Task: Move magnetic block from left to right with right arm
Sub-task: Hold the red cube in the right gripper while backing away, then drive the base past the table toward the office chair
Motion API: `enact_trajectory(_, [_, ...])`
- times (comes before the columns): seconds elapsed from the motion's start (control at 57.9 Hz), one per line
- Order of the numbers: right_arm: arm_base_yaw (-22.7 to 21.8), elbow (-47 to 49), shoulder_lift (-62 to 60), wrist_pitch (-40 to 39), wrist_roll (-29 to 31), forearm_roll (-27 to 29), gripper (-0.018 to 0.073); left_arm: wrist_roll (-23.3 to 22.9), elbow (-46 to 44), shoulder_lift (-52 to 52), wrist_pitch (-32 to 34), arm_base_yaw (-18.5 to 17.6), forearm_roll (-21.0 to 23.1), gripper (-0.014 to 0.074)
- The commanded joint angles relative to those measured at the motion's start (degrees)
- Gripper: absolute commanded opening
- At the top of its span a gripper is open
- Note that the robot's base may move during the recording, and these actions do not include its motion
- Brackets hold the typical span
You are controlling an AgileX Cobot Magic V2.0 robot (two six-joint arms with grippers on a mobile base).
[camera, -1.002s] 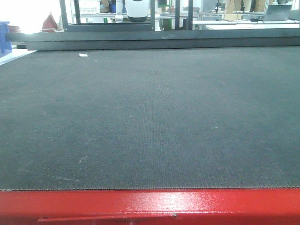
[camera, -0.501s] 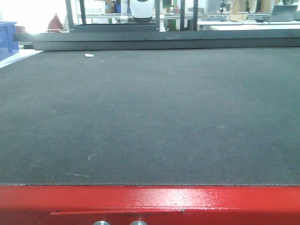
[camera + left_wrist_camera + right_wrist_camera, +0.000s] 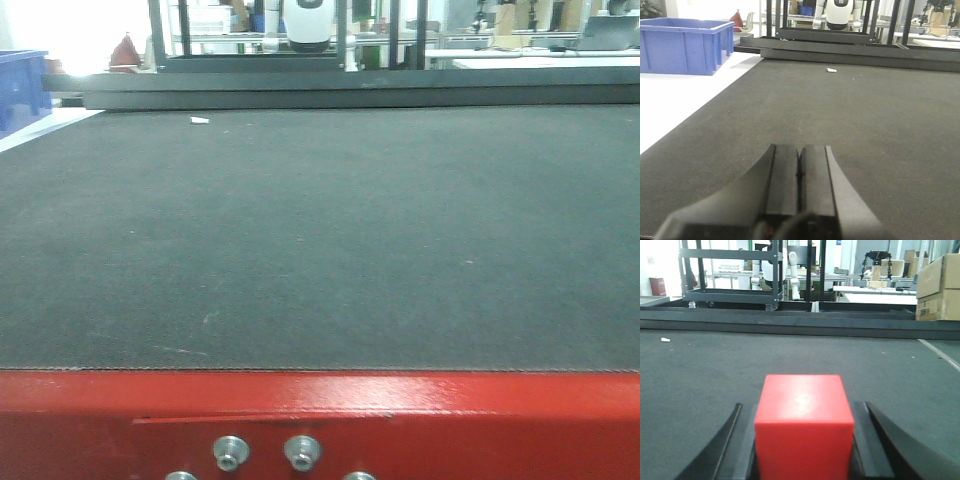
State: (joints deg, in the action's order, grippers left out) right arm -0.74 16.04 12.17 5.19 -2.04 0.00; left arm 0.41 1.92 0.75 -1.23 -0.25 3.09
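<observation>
Shifted since the earlier front views: the whole framing. The red table edge (image 3: 320, 400) is seen higher, bolt heads (image 3: 230, 450) are now exposed at 6 o'clock, and the white scrap (image 3: 200, 120) is displaced slightly rightward.

Item 1, magnetic block (image 3: 804, 425): bright-red cube, held between the jaws of the right gripper (image 3: 803, 415), which are closed against its two sides. Whether it is lifted or resting on the black mat (image 3: 715, 370) cannot be told.

Item 2, left gripper (image 3: 799, 170): jaws pressed together, nothing held, low over the mat.

Progress, as judged: grasp done; carry to the right side and release left to do. How far right the cube has been taken is not shown, as neither arm is caught in the front view.

Surroundings: blue bin (image 3: 685, 42) at 10 o'clock from the left gripper, off the mat. White scrap at 10 o'clock from the block, well apart. Cardboard boxes (image 3: 937, 287) at 2 o'clock and a metal rack (image 3: 730, 275) at 11 o'clock, both beyond the table. No obstacle is seen on the mat ahead.
</observation>
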Motion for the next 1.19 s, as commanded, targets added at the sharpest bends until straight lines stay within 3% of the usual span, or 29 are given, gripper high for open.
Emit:
enact_trajectory(0.0, [-0.31, 1.74, 0.48, -5.19, 0.66, -0.39, 0.0328, -0.41, 0.39, 0.63, 4.46, -0.27, 0.15, -0.0126])
enact_trajectory(1.175, [-0.31, 1.74, 0.48, -5.19, 0.66, -0.39, 0.0328, -0.41, 0.39, 0.63, 4.46, -0.27, 0.15, -0.0126])
